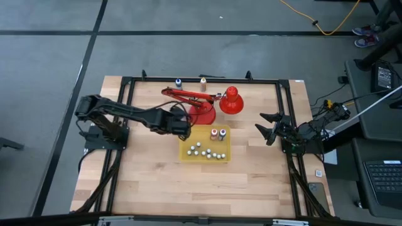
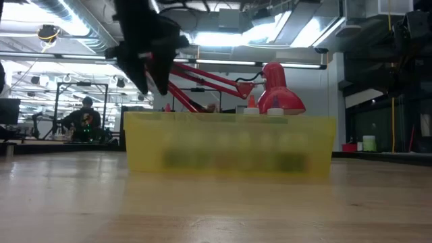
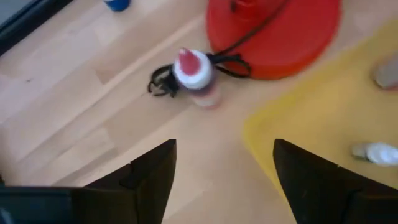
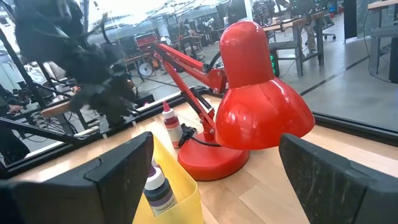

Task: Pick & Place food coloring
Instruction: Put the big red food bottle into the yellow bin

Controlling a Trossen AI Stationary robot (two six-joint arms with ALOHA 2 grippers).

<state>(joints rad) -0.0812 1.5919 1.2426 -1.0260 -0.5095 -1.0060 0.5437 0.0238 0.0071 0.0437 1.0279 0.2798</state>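
Food coloring bottle (image 3: 196,73) stood at lamp base's (image 3: 273,34) nine o'clock beside yellow tray (image 3: 323,118), left gripper (image 3: 224,177) jaws parted above, right gripper (image 4: 211,180) spread wide, labels unreadable.

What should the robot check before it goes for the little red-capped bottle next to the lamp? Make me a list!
1. Left gripper empty: ok, nothing sits between its spread fingers.
2. Red-capped bottle standing upright: ok, it stands on the wood beside the lamp base.
3. Path to that bottle free: not ok, the lamp's black cord loops right against it.
4. Yellow tray has room: ok, bare floor shows beside the bottles already in it.
5. Right gripper out of the way: ok, it waits open at the table's right side, apart from the tray.
6. Other bottles left outside: ok, two stand at the far edge, one blue-capped.
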